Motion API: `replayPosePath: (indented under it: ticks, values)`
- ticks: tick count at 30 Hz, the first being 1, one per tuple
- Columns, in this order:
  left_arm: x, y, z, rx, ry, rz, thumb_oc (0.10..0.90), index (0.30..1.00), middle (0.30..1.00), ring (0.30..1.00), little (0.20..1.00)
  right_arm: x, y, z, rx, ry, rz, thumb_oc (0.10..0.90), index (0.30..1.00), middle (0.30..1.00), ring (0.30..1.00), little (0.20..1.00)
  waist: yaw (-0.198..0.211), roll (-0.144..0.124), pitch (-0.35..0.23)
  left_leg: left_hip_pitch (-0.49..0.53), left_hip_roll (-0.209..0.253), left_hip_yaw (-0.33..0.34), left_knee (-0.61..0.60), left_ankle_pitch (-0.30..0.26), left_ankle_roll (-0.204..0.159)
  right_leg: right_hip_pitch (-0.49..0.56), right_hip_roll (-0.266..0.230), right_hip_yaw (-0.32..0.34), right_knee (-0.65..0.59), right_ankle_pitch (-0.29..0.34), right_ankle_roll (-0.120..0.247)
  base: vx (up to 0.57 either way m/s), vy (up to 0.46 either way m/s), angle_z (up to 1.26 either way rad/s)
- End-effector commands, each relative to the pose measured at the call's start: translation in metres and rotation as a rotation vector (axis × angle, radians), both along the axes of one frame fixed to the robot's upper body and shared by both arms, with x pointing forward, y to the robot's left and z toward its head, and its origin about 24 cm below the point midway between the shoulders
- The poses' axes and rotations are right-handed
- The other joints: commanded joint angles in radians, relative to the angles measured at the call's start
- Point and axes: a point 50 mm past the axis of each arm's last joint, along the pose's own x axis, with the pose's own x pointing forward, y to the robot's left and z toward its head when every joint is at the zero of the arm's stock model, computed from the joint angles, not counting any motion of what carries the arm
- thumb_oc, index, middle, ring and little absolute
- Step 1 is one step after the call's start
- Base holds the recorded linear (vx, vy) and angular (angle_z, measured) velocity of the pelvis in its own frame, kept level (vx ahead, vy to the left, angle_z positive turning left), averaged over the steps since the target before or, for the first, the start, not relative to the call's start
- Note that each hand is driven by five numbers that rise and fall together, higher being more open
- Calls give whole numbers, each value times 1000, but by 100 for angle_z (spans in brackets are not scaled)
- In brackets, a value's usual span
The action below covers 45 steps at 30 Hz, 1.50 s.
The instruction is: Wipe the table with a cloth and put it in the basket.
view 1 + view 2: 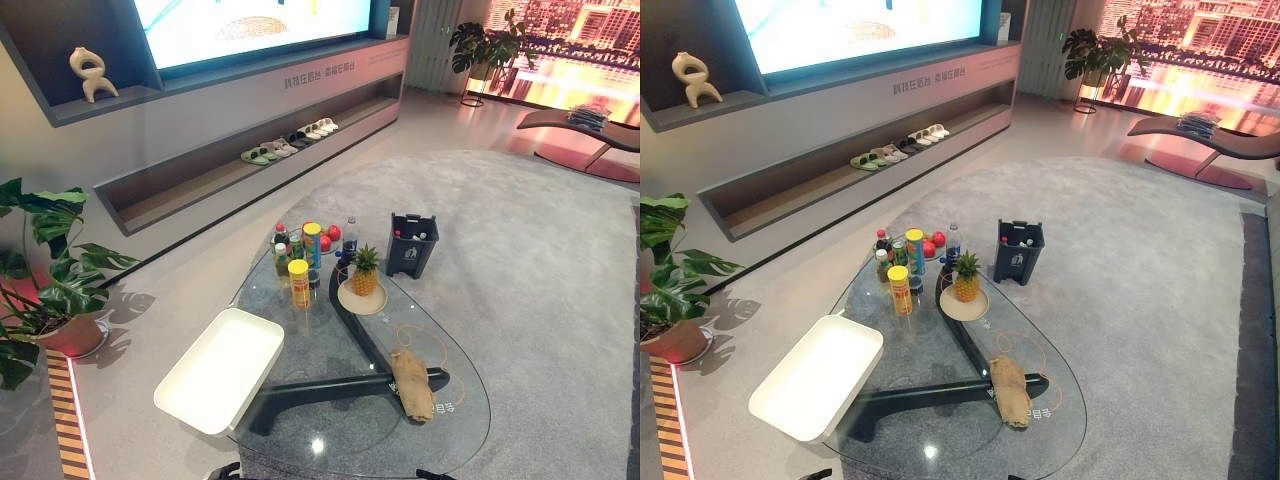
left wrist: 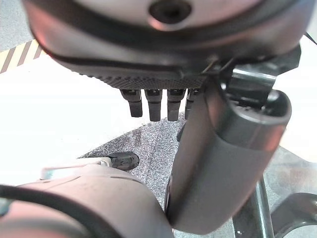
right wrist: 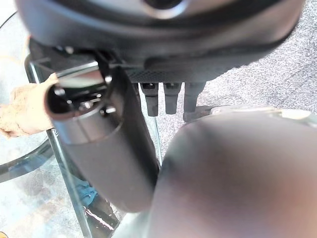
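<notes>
Crumpled tan cloth (image 1: 412,384) lies on glass table (image 1: 455,440), just beyond right hand (image 3: 163,96), untouched. Both hands, left hand (image 2: 153,104) too, hang relaxed, empty. Shallow white basket (image 1: 218,368) toward left hand. Advice: right hand reaches, pinches cloth mid-bunch, presses flat before sweeping.

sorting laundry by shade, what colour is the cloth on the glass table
Tan crumpled cloth, clearest in the left eye view.

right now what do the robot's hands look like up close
Both are dark. The left hand has a finely textured black palm edge, a row of short black fingers and a thick, smooth dark grey thumb. The right hand looks the same, with bare metal parts at the thumb's base.
</notes>
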Motion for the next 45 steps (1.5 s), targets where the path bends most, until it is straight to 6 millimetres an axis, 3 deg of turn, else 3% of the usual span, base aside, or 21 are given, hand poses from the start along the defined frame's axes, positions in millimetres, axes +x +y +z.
replayPosePath:
  ticks: [1, 21, 36, 40, 41, 45]
  values:
    - [15, -13, 0, -10, -20, -10, 800, 900, 900, 900, 900, 8, 10, -1, 42, 4, 14, 800, 900, 900, 900, 900, -1, -16, 34, 23, -77, -42, 14, -92, 47, -28, -8, -43, 12, 21, 32, 0, 0, 0]
    - [12, -14, -1, -39, -6, -21, 800, 900, 900, 900, 900, 8, 10, -1, 25, 1, 40, 800, 900, 900, 900, 900, -3, -20, 43, 19, -76, -38, 15, -91, 48, -35, -6, -37, 14, 25, 33, 0, 0, 0]
    - [13, -14, -1, -32, -19, -38, 800, 900, 900, 900, 900, 26, 3, 5, -94, -127, 44, 800, 900, 900, 900, 900, -20, -8, 68, -8, -83, -25, 30, -92, 52, -66, -13, -25, 18, 36, 38, 6, 1, 0]
    - [27, -16, 3, -36, -78, -41, 800, 900, 900, 900, 900, 55, 5, 15, -93, -254, 51, 800, 900, 900, 900, 900, -28, 3, 105, -64, -92, -19, 78, -99, 56, -118, -19, -12, 39, 42, 35, -74, 19, -3]
    - [38, -18, 6, -40, -120, -50, 800, 900, 900, 900, 900, 77, 6, 24, -94, -337, 51, 800, 900, 900, 900, 900, -30, 6, 137, -101, -97, -15, 108, -101, 58, -150, -23, -8, 50, 46, 32, -214, 20, -5]
    - [53, -21, 11, -33, -178, -67, 800, 900, 900, 900, 900, 114, 10, 44, -106, -485, 55, 800, 900, 900, 900, 900, -35, 11, 193, -159, -105, -13, 144, -97, 59, -201, -27, -7, 74, 52, 27, -157, 4, -12]
